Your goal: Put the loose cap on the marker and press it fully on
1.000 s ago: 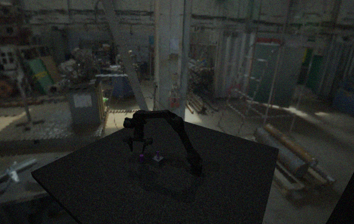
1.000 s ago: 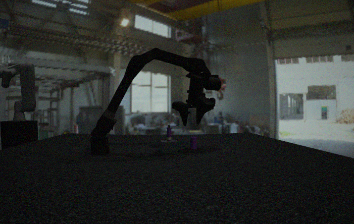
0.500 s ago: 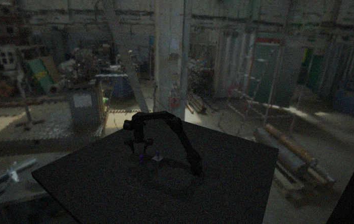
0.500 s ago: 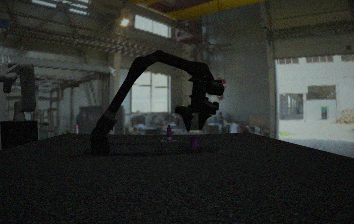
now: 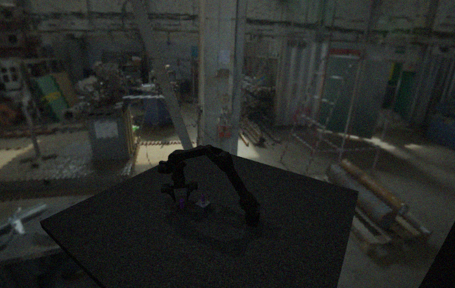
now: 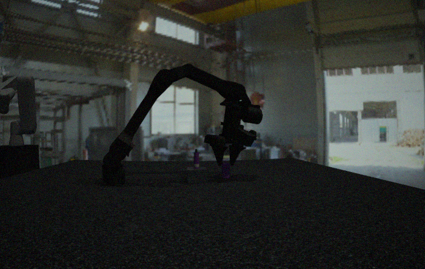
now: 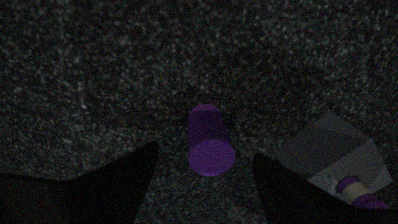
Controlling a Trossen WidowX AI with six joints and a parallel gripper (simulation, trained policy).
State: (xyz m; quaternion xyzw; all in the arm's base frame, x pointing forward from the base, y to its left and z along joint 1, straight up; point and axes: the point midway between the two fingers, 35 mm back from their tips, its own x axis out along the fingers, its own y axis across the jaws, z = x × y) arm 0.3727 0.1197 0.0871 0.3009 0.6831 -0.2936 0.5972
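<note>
The purple cap stands upright and loose on the dark table. My gripper is open and points down, with its fingertips on either side of the cap's upper part. In the wrist view a gap shows between the cap and each finger. The marker stands upright and uncapped in the grey holder block. In the wrist view the right finger partly covers the block and the marker.
The holder block stands close beside the cap, on the right finger's side in the wrist view. The dark table carries the arm's base. Another grey arm stands on a black pedestal beyond the table. The scene is dim.
</note>
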